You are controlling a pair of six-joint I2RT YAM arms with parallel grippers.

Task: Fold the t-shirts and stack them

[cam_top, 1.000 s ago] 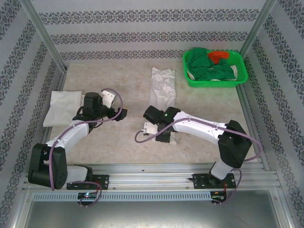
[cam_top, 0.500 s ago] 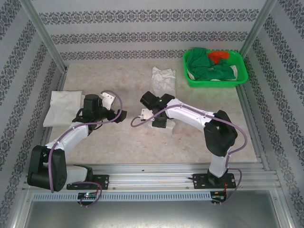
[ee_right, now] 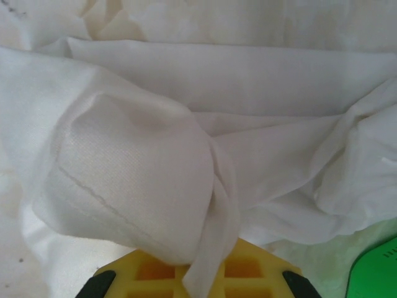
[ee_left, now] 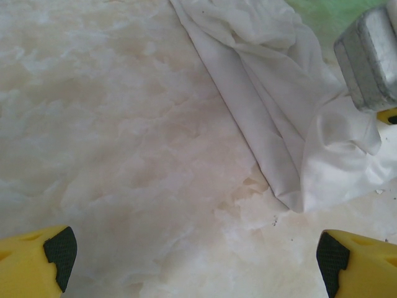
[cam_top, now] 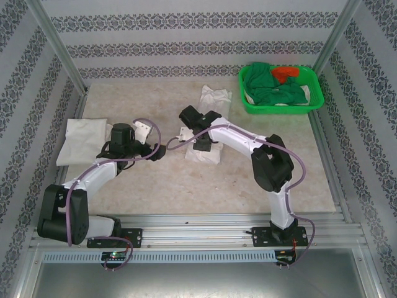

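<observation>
**Skewed fold risked by a one-sided pinch**

On the beige marbled worktop (cam_top: 155, 186), the crumpled white cotton t-shirt (cam_top: 214, 99) lay at mid-width, nearer the far edge. A flat folded white t-shirt (cam_top: 80, 139) lay at the left edge, and a green plastic basket (cam_top: 282, 108) in the far right corner. The crumpled shirt's near end was pinched by the right gripper (ee_right: 198, 273), with cloth draped over it. The left gripper (ee_left: 192, 254) was held spread and empty. With one side unsupported, a skewed, bunched fold could be produced, or a snag on release.

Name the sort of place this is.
Probably a robot lab test cell: a left arm and right arm bolted to an aluminium rail, patterned panels walling a marble-look table, a white t-shirt near a green basket of clothes.
</observation>
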